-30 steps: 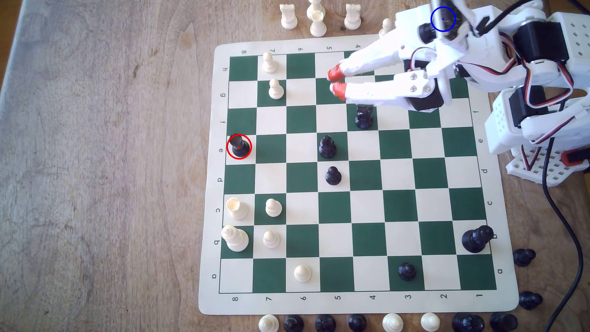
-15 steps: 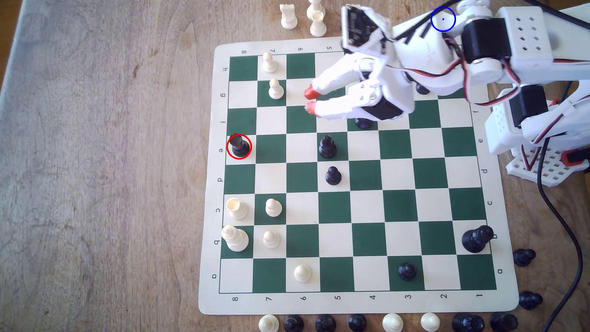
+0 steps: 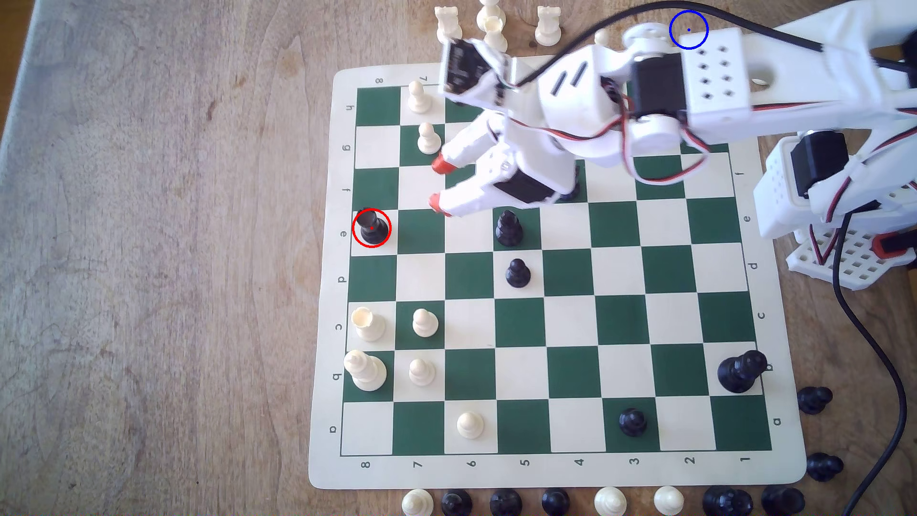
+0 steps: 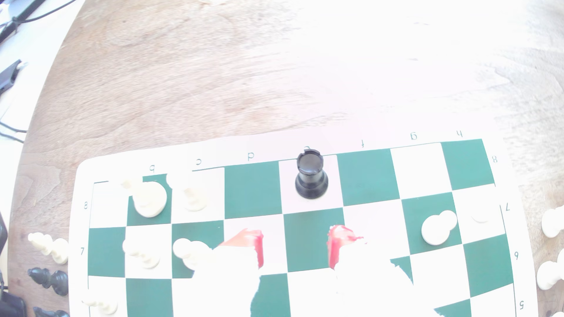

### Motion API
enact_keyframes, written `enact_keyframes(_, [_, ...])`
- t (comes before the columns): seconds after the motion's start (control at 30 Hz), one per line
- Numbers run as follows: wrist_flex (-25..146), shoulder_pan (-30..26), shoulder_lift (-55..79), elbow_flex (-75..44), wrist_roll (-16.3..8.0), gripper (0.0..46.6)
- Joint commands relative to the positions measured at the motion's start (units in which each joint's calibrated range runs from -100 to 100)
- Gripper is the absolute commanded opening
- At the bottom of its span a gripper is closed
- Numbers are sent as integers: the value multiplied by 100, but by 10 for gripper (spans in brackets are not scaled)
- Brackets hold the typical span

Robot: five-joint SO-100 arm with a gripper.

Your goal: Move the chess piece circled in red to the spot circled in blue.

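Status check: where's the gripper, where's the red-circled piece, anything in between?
Gripper open, empty, over the board. Black piece upright on its edge square, untouched, ahead of the fingers. Nothing between them. Blue-ringed spot covered by the arm.

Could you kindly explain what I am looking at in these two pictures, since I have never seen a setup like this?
This is a small white robot arm working over a chessboard on a wooden table. One picture comes from a camera above the scene; the other from a camera on the arm's wrist, looking past its own gripper. The gripper's two red-tipped fingers stand apart and hold nothing. The black chess piece ringed in red is what it should pick up; in the wrist view it stands just ahead of the fingers. The blue ring marks where it should go, now overlapped by the arm. Other black and white pieces stand on and around the board.
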Motion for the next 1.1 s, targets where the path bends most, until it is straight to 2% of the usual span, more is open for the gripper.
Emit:
enact_keyframes(0.0, [230,2,791,-1453,-117,125])
enact_keyframes(0.23, [705,-76,2132,-3067,-244,128])
enact_keyframes(0.37, [705,-108,2574,-3475,-342,146])
enact_keyframes(0.47, [705,-115,2735,-3565,-361,162])
enact_keyframes(1.07, [541,18,3669,-4372,-361,158])
